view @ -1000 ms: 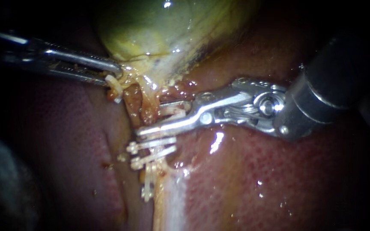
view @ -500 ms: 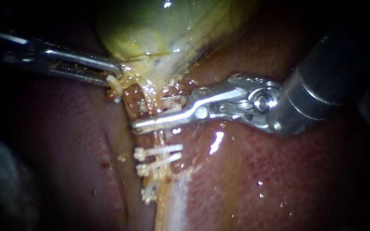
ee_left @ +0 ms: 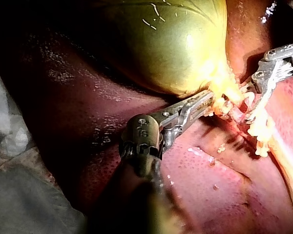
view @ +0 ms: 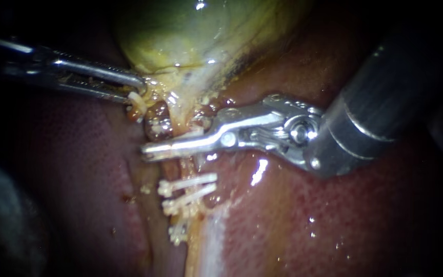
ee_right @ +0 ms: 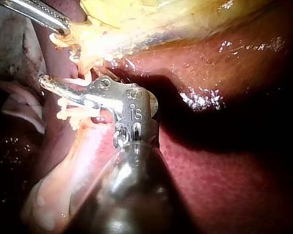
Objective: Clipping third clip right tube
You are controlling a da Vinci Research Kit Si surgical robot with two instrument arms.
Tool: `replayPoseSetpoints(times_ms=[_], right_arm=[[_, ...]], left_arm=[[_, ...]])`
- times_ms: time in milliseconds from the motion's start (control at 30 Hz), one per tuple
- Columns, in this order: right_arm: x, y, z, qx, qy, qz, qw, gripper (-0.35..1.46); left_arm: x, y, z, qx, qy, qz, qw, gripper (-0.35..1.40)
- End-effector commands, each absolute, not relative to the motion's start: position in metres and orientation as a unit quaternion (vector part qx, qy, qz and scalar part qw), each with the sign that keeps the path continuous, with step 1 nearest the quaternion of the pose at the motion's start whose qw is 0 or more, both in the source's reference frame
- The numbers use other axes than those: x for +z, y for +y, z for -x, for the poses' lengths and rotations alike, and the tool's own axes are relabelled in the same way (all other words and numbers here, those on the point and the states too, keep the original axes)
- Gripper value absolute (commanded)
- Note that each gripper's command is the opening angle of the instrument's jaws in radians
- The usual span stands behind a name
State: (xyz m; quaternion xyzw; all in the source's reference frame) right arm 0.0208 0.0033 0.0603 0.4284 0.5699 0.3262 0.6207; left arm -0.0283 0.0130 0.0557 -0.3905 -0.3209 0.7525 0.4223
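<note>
Your right instrument [view: 150, 148] lay across the tube [view: 184, 165] just above 2 clips [view: 188, 181], its hand open around that tube with a clip in it. Your left instrument [view: 138, 85] kept its hand clamped on the gallbladder [view: 180, 36] at the narrow end, beside the liver [view: 334, 215].

The gallbladder [view: 190, 31] was a smooth yellow-green bag, wet and shiny, and it got thin and lumpy at its lower end. The liver [view: 334, 215] lay under it and all around it, dark red with tiny dots, and a pale stripe [view: 212, 241] ran down it. In the left wrist view a crumpled white cloth [ee_left: 12, 141] lay beside the liver, well apart from the gallbladder.
</note>
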Motion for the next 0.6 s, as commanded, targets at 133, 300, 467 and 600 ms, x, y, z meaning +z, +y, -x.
replayPoseSetpoints(times_ms=[133,300,467,600], right_arm=[[0.0596,0.0036,-0.0211,0.328,0.576,-0.431,0.612,0.47],[0.0583,0.0049,-0.0209,0.334,0.588,-0.436,0.594,0.46],[0.0563,0.0063,-0.0204,0.34,0.589,-0.439,0.587,0.45],[0.0547,0.0069,-0.0201,0.344,0.591,-0.449,0.575,0.44]], left_arm=[[0.0557,0.013,0.0283,0.752,-0.321,0.39,0.422,-0.35],[0.0557,0.013,0.0283,0.752,-0.321,0.39,0.422,-0.35],[0.0557,0.013,0.0283,0.752,-0.321,0.39,0.422,-0.35],[0.0557,0.013,0.0283,0.752,-0.321,0.39,0.422,-0.35]])
